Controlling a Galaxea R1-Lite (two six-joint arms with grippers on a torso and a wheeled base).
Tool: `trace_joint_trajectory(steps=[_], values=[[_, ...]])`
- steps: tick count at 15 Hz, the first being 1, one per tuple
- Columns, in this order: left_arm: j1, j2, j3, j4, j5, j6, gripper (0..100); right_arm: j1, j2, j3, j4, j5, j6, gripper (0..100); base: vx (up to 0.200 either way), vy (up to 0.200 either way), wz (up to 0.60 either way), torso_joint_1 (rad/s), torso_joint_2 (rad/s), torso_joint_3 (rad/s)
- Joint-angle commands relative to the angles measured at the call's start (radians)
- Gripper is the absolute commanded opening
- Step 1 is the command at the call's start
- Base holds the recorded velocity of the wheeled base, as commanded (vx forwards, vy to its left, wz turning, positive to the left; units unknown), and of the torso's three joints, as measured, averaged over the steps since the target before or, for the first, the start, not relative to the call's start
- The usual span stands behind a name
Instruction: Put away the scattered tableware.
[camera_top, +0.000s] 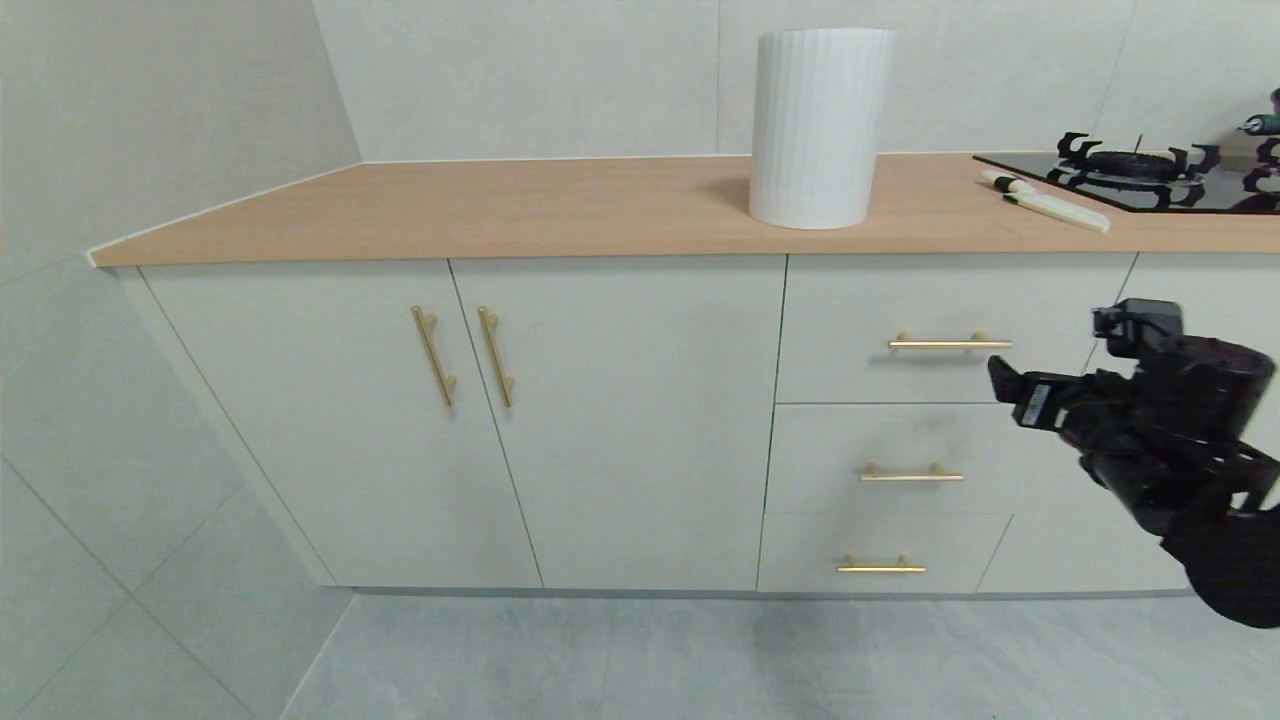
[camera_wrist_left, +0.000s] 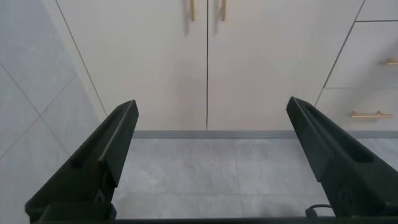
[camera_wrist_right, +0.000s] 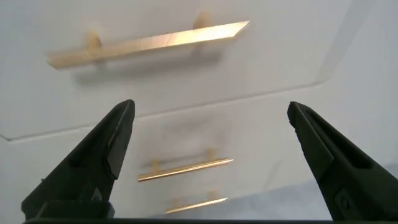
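Observation:
Two pale, long utensils (camera_top: 1056, 209) lie on the wooden counter (camera_top: 500, 205) beside the hob. A tall white ribbed holder (camera_top: 818, 125) stands on the counter to their left. My right gripper (camera_top: 1005, 380) hangs open in front of the drawer stack, just right of and slightly below the top drawer's gold handle (camera_top: 949, 343). In the right wrist view the same gripper (camera_wrist_right: 209, 107) is open and holds nothing, with the top handle (camera_wrist_right: 149, 42) close ahead and apart from the fingers. My left gripper (camera_wrist_left: 211, 104) is open and holds nothing, low above the floor before the cupboard doors (camera_wrist_left: 207, 62).
A black gas hob (camera_top: 1140, 175) sits at the counter's far right. Below the top drawer are two more drawers with gold handles (camera_top: 910, 476). A double-door cupboard (camera_top: 465, 355) is to the left. A tiled wall closes the left side, and grey tiled floor (camera_top: 650, 660) lies in front.

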Motion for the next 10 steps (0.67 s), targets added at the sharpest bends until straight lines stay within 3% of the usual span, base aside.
trace_joint_trajectory(steps=[1,4,6,9,10], values=[[0.000,0.000,0.000,0.000,0.000,0.000,100,0.000,-0.368,0.236,-0.104,-0.024,-0.118,100,0.000,0.000,0.00,0.000,0.00,0.000],[-0.002,0.000,0.000,0.000,0.000,0.000,100,0.000,-0.636,0.354,-0.076,-0.024,-0.187,100,0.000,0.000,0.00,0.000,0.00,0.000],[0.000,0.000,0.000,0.000,0.000,0.000,100,-0.001,-0.790,0.402,0.016,-0.031,-0.211,100,0.000,0.000,0.00,0.000,0.00,0.000],[-0.002,0.000,0.000,0.000,0.000,0.000,100,-0.009,-1.140,0.397,0.367,-0.137,-0.228,100,0.000,0.000,0.00,0.000,0.00,0.000],[0.000,0.000,0.000,0.000,0.000,0.000,100,-0.009,-1.293,0.376,0.553,-0.139,-0.228,100,0.000,0.000,0.00,0.000,0.00,0.000]])
